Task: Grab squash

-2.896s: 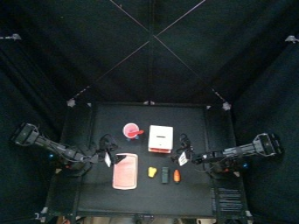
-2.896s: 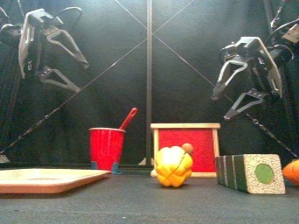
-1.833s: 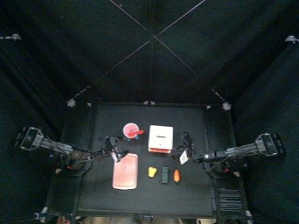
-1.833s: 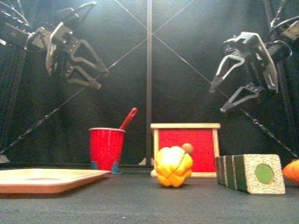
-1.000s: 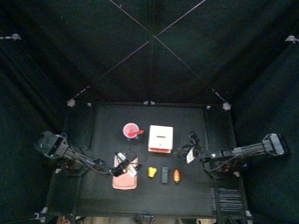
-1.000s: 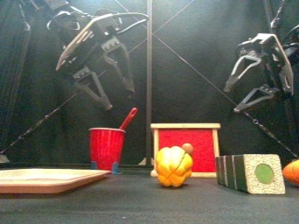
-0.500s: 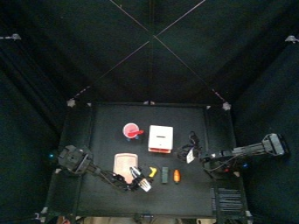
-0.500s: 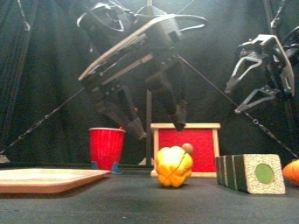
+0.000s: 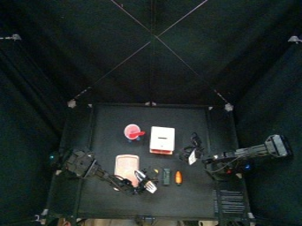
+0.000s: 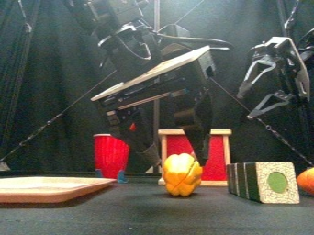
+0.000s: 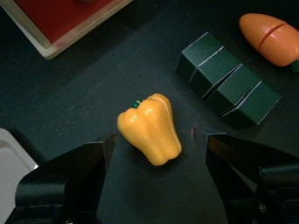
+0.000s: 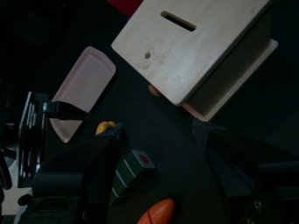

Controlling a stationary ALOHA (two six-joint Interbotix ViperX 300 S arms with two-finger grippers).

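The squash (image 11: 149, 129) is lying on the black table (image 10: 123, 218), near its front edge, with its green stem end pointing toward the wooden box. In the front view the squash is standing out yellow in front of the wooden box (image 10: 196, 147), whose red face is showing behind it.

The left gripper (image 11: 158, 150) is hanging directly over the squash. Its jaws are standing spread wide, one on each side of the vegetable, and neither one is touching it. Seen from the front, the left arm is sloping down from the upper left, and its jaws are reaching down to just above the squash.

Dark green blocks (image 11: 228, 83) are sitting just beside the squash, on the side away from the slab. An orange-red piece (image 11: 271, 35) is lying beyond them, apart from the squash. A red cup (image 10: 110, 154) is standing farther back on the table, next to the wooden box.

The right gripper (image 12: 163, 162) is hanging raised over the table's right side, well apart from the squash. Its jaws are also gaping, with nothing between them. Its wrist camera is looking down on the box's pale top, the pink slab and the green blocks.
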